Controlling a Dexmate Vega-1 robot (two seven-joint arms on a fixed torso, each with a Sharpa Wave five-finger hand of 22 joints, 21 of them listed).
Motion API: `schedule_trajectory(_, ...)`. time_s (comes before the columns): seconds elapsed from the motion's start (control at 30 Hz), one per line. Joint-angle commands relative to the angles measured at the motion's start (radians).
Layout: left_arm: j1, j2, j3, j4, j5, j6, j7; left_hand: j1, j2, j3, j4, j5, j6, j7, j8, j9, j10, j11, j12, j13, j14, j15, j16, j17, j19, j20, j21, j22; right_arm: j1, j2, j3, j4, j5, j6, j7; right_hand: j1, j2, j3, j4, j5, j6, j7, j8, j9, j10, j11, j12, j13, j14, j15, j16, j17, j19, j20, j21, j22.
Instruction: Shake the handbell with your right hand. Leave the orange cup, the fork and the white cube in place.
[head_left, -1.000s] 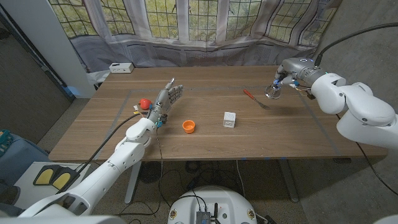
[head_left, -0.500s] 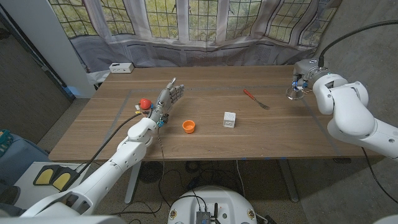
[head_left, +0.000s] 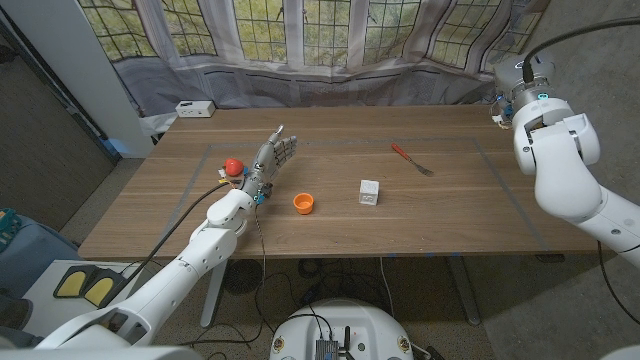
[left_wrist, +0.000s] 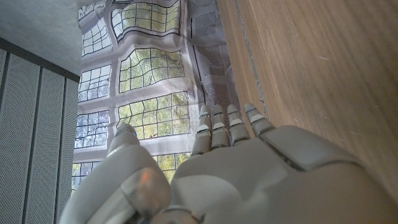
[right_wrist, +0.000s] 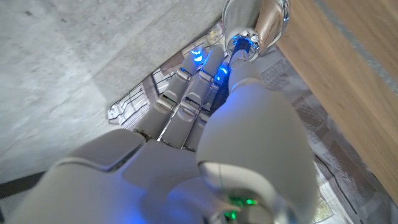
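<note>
Handbell (right_wrist: 258, 25), shiny and silver, sits pinched in the fingers of the right hand (right_wrist: 205, 118), lifted off the table (head_left: 450, 215) past its far right corner, well away from the white cube (head_left: 369, 192). Left of the cube stands the orange cup (head_left: 304, 203); beyond the cube, toward the far edge, lies the red-handled fork (head_left: 410, 159). The left hand (head_left: 268, 162) is left of the cup, holding nothing, fingers extended close together. A small red object (head_left: 233, 165) sits just beside that hand.
</note>
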Motion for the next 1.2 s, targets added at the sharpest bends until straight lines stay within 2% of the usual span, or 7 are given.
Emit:
schedule_trajectory(0.03, 0.007, 0.001, 0.001, -0.006, -0.006, 0.008, 0.000, 0.001, 0.006, 0.007, -0.001, 0.000, 0.008, 0.004, 0.000, 0.003, 0.010, -0.001, -0.002, 0.002, 0.007, 0.003, -0.003, 0.002, -0.005, 0.005, 0.000, 0.002, -0.039, 0.145, 0.132, -0.030, -0.099, 0.158, 0.030, 0.003, -0.001, -0.005, 0.000, 0.008, 0.004, -0.010, 0.005, 0.000, 0.039, -0.049, -0.001, 0.004, -0.006, -0.033, -0.001, -0.001, -0.002, -0.079, -0.001, 0.002)
schedule_trajectory(0.2, 0.012, 0.007, 0.000, -0.015, -0.005, 0.013, 0.004, 0.001, 0.006, 0.007, -0.001, 0.000, 0.009, 0.005, 0.001, 0.003, 0.010, -0.002, -0.002, 0.002, 0.008, 0.003, -0.003, 0.002, -0.006, 0.005, 0.000, 0.002, -0.014, 0.276, 0.237, -0.060, 0.273, 0.142, 0.056, 0.004, 0.000, -0.008, -0.001, 0.011, 0.006, -0.010, 0.006, -0.001, 0.045, -0.038, -0.004, 0.002, -0.002, -0.034, 0.002, -0.005, -0.001, -0.078, -0.001, 0.001)
schedule_trajectory(0.37, 0.020, 0.015, -0.006, -0.031, -0.001, 0.009, 0.013, 0.000, 0.006, 0.008, -0.001, -0.001, 0.011, 0.003, 0.001, 0.003, 0.011, -0.002, -0.002, 0.002, 0.009, 0.004, -0.002, 0.002, -0.006, 0.005, 0.000, 0.003, -0.028, 0.332, 0.286, -0.071, 0.507, 0.113, -0.040, 0.008, 0.005, -0.008, -0.001, 0.014, -0.006, 0.012, 0.003, -0.001, 0.043, -0.017, -0.007, 0.004, 0.009, -0.031, 0.007, -0.007, 0.007, -0.071, 0.003, 0.001)
schedule_trajectory(0.6, 0.031, 0.024, -0.013, -0.049, -0.003, 0.008, 0.019, 0.000, 0.006, 0.008, -0.001, -0.001, 0.011, 0.004, 0.001, 0.003, 0.014, -0.001, -0.001, 0.002, 0.011, 0.004, -0.002, 0.002, -0.006, 0.006, 0.000, 0.003, -0.013, 0.355, 0.322, -0.066, 0.852, 0.086, -0.114, 0.007, 0.009, -0.009, 0.001, 0.014, -0.009, 0.022, 0.004, 0.000, 0.042, -0.003, -0.007, 0.009, 0.012, -0.031, 0.010, -0.007, 0.008, -0.070, 0.004, 0.001)
schedule_trajectory(0.7, 0.036, 0.027, -0.016, -0.054, -0.002, 0.006, 0.024, 0.000, 0.006, 0.008, -0.001, -0.001, 0.013, 0.006, 0.001, 0.003, 0.015, -0.004, -0.001, 0.002, 0.011, 0.003, -0.002, 0.002, -0.006, 0.005, 0.000, 0.003, -0.011, 0.363, 0.346, -0.055, 1.014, 0.085, -0.155, 0.018, 0.017, -0.004, -0.003, 0.014, -0.028, 0.049, 0.006, 0.015, 0.046, 0.044, -0.010, 0.005, 0.018, -0.030, 0.008, -0.017, 0.016, -0.066, 0.007, 0.000)
schedule_trajectory(0.8, 0.039, 0.029, -0.018, -0.058, -0.003, 0.005, 0.026, 0.000, 0.006, 0.009, -0.001, -0.001, 0.015, 0.005, 0.002, 0.003, 0.015, -0.004, -0.001, 0.002, 0.012, 0.004, -0.001, 0.002, -0.005, 0.006, 0.000, 0.003, -0.025, 0.374, 0.378, -0.042, 1.175, 0.104, -0.211, 0.024, 0.019, -0.002, -0.005, 0.012, -0.037, 0.066, 0.009, 0.026, 0.042, 0.055, -0.010, 0.011, 0.023, -0.029, 0.009, -0.021, 0.020, -0.063, 0.009, 0.000)
schedule_trajectory(1.2, 0.047, 0.036, -0.024, -0.068, -0.006, 0.005, 0.029, 0.000, 0.007, 0.010, -0.001, -0.001, 0.018, 0.006, 0.002, 0.003, 0.018, -0.003, -0.001, 0.002, 0.015, 0.003, -0.001, 0.002, -0.006, 0.005, 0.000, 0.003, -0.077, 0.362, 0.446, 0.065, 1.718, 0.287, -0.385, 0.030, 0.022, 0.000, -0.005, 0.004, -0.051, 0.080, 0.012, 0.042, 0.040, 0.062, -0.007, 0.024, 0.026, -0.020, 0.019, -0.013, 0.022, -0.053, 0.013, 0.000)
